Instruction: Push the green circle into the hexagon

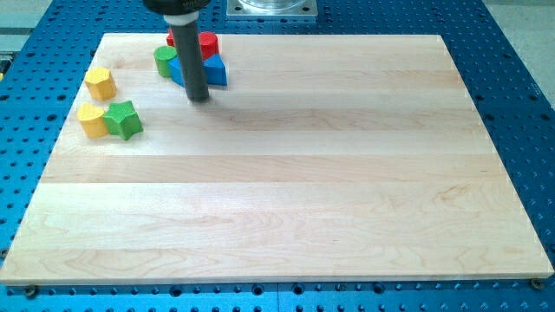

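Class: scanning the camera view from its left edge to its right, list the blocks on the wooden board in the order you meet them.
Lower yellow block → upper yellow block → green star-shaped block → green round block. The blue block and red block overlap behind the dark rod, my tip, so I leave them unordered.

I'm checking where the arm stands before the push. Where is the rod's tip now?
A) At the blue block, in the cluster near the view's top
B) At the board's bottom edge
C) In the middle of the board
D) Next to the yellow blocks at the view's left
A: my tip sits at the blue block, just right of the green circle and below the red block.
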### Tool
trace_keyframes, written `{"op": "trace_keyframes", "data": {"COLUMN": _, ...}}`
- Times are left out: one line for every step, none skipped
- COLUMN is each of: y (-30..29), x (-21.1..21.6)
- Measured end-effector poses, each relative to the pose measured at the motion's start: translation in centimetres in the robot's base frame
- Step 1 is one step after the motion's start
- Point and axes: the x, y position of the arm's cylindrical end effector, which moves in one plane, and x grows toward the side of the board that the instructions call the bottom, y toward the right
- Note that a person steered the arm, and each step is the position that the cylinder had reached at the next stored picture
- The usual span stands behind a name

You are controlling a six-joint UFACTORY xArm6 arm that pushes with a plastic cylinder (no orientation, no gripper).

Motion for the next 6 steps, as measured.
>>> {"op": "trace_keyframes", "data": {"y": 1.8, "x": -3.3}}
{"op": "trace_keyframes", "data": {"y": 1.5, "x": -6.8}}
{"op": "trace_keyframes", "data": {"y": -2.2, "x": -7.0}}
{"op": "trace_keyframes", "data": {"y": -5.7, "x": -7.0}}
{"op": "trace_keyframes", "data": {"y": -10.1, "x": -5.4}}
{"op": "trace_keyframes", "data": {"y": -12.1, "x": -5.3}}
